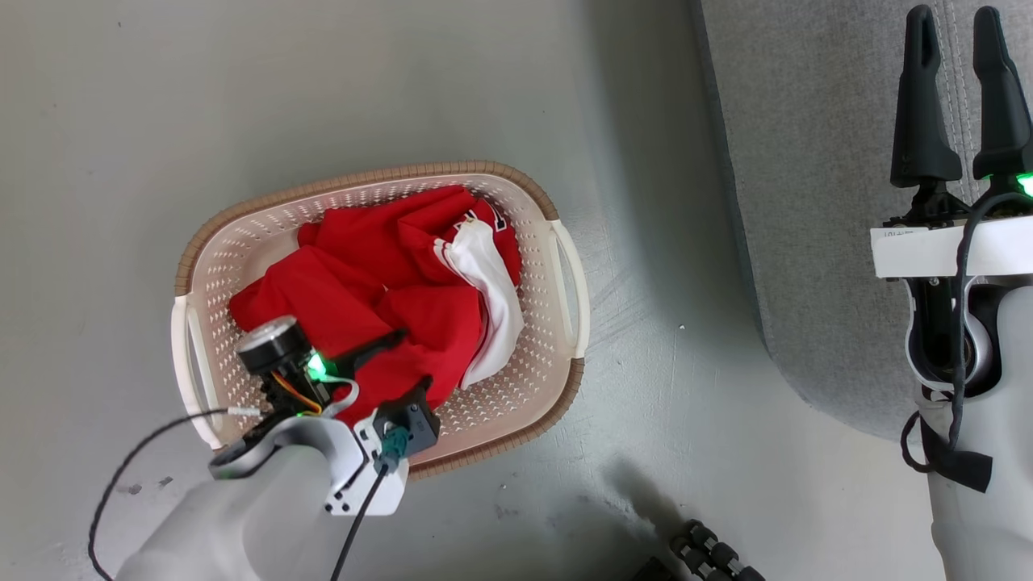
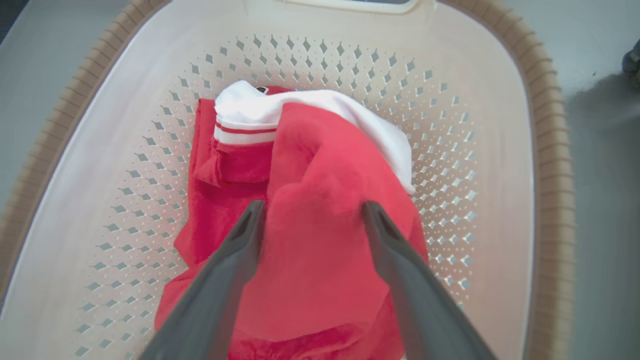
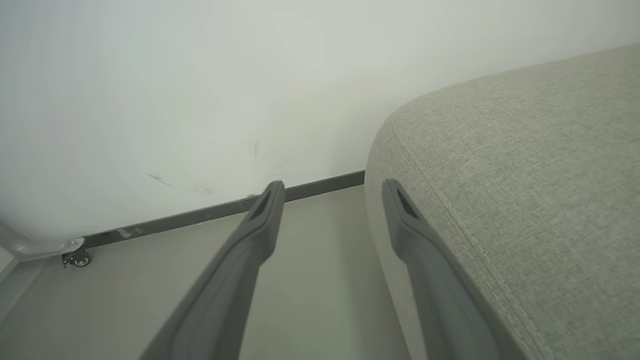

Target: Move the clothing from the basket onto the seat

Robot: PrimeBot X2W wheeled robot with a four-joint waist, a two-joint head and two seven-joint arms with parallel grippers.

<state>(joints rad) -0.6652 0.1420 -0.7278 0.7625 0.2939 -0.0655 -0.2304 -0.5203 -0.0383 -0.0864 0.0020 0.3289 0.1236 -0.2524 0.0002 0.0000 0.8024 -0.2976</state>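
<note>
Spread wide, the left gripper (image 2: 313, 207) straddles a hump of the red clothing (image 2: 320, 240), one finger on each side, not closed on it. That clothing, a white striped-cuff sleeve on top, lies heaped in the cream perforated basket (image 1: 565, 282), which stands on a smooth pale grey floor (image 1: 323, 81), scuffed in places. Apart from it, to the robot's right, sits the grey fabric seat (image 1: 807, 202) with rounded corner and stitched seam; the right gripper (image 1: 955, 24) hangs above its edge, fingers apart and empty. Beyond, a white wall (image 3: 200, 75) meets the floor at a dark skirting strip (image 3: 200, 215), near a small caster (image 3: 80, 260)
</note>
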